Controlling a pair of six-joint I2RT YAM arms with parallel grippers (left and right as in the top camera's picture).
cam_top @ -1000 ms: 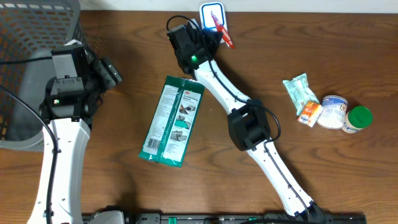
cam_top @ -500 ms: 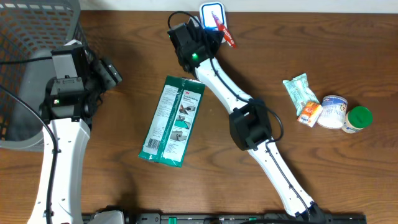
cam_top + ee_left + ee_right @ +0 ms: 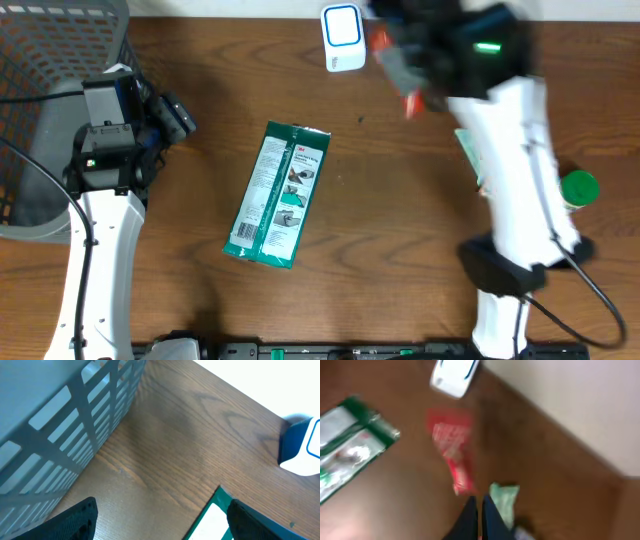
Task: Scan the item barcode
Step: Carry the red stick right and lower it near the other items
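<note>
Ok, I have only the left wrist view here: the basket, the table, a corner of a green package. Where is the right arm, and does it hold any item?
Observer: The right end effector is shut, and it seems to hold a red packet by one end. The picture is blurred.
Operator: Is that packet at the scanner?
Observer: No. From overhead, the packet is to the right of the scanner and apart from it.
Operator: And the green package, is it free?
Observer: Yes. It lies flat on the table, left of centre, and nothing touches it.
</note>
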